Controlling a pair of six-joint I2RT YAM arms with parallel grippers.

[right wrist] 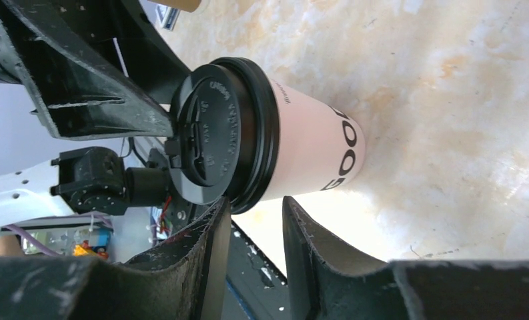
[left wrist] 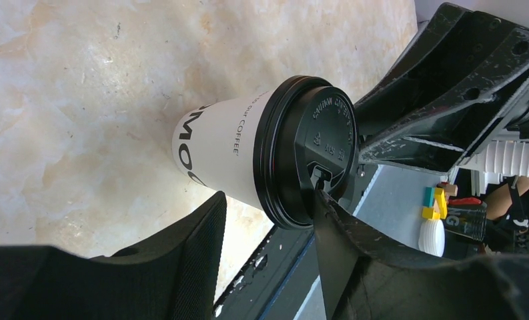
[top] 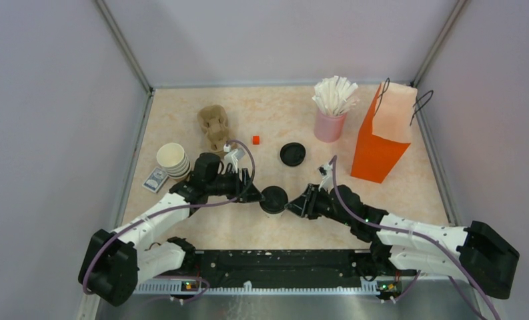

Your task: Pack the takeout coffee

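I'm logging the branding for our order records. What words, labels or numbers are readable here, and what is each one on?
"MO": large black letters on the cup, left wrist view, cut off at the cup's edge.
"GOO": large black letters on the same cup, right wrist view, the rest hidden.
"our COFFEE": small print near the cup's rim, its start hidden.
Raised lettering on the lid: too blurred to read.
Small card: too small to read.

Pale lilac walls (top: 48,100) enclose a peach marbled tabletop (top: 275,107) (metal rails (top: 125,47) line the corners), softly, evenly lit.
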